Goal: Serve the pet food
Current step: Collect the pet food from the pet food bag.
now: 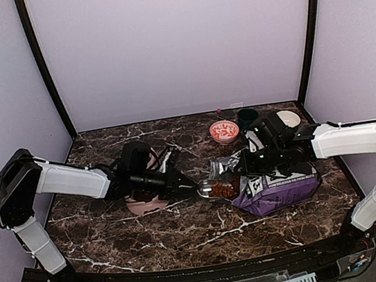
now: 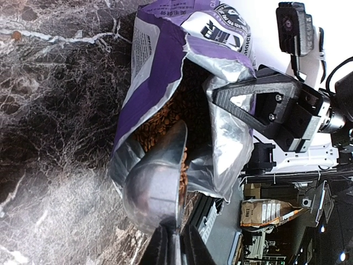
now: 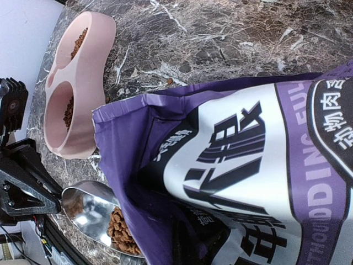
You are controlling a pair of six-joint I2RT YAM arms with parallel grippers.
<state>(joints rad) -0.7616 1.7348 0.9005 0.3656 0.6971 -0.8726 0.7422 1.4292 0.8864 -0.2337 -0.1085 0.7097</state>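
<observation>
Scoop-loading step. Left end effector (image 2: 171, 249), bottom centre of left wrist view, is clenched on the scoop (image 2: 154, 190) handle. Scoop sits in the bag (image 2: 157, 61) mouth, part-filled w/ pet food (image 2: 165, 118). Right end effector (image 2: 220, 102) pinches the bag lip open. Next, I reckon: lift level, carry to pink double bowl (image 3: 92, 105), upper left of right wrist view. Both wells hold some kibble.

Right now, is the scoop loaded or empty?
Partly loaded: pet food lies in the scoop at the open mouth of the bag.
</observation>
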